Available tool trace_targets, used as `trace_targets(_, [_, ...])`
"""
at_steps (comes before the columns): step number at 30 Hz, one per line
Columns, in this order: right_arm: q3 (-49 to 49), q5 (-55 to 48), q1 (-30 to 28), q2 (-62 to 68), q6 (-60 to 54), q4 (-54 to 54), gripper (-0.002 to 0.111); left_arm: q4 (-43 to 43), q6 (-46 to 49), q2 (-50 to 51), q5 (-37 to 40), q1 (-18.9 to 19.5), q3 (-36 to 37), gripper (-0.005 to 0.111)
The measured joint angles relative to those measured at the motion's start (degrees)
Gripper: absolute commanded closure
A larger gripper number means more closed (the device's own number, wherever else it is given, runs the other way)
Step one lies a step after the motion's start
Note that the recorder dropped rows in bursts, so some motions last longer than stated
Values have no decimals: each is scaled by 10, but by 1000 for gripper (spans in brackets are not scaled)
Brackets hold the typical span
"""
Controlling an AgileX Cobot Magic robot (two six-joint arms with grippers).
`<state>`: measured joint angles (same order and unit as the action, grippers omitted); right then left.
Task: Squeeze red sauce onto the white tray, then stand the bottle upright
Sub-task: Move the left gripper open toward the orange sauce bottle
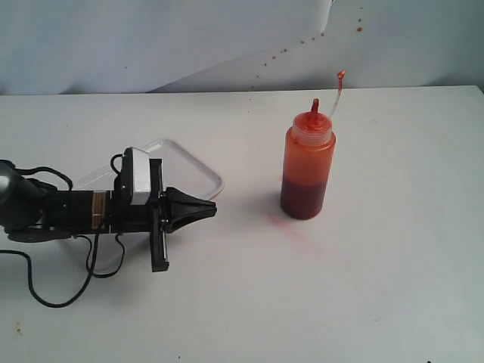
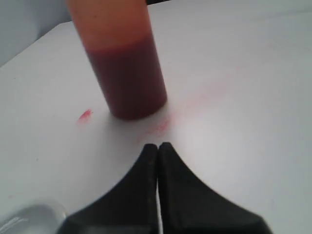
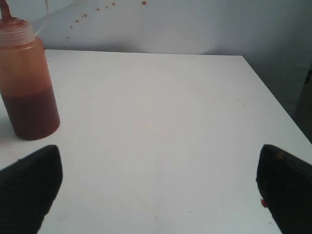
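The bottle (image 1: 308, 170) stands upright on the white table, orange-red, with dark red sauce (image 1: 304, 198) filling its lower part and its tethered tip sticking up. The white tray (image 1: 189, 165) lies to its left, largely hidden under my left arm; the part that shows is plain white. My left gripper (image 1: 214, 208) is shut on nothing, lies low over the table just past the tray's edge, and points at the bottle (image 2: 126, 73) a short way off. My right gripper (image 3: 158, 165) is wide open and empty, with the bottle (image 3: 27, 83) off to one side; it is outside the exterior view.
A faint pinkish smear (image 1: 293, 227) marks the table in front of the bottle, with a small red streak (image 2: 85, 115) beside it. Red spatters (image 1: 359, 29) dot the back wall. The table's far edge (image 3: 263, 87) drops off beyond my right gripper.
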<state>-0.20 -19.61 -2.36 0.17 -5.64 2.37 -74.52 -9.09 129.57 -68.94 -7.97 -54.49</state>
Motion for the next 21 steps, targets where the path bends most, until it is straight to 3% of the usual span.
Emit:
trace_targets(3, [0,0,0,0,0,0,3,27,0,2,0,-20,0,104])
trace_targets(6, [0,0,0,0,0,0,3,48,0,4,-1,-38,0,93])
trace_targets(9, [0,0,0,0,0,0,3,66,0,5,-1,-53,0,67])
trace_targets(10, [0,0,0,0,0,0,3,73,0,5,-1,-58,0,50])
trace_targets(14, [0,0,0,0,0,0,3,106,0,5,-3,-71,-2,3])
trace_targets(21, [0,0,0,0,0,0,3,147,0,5,-3,-73,-4,2])
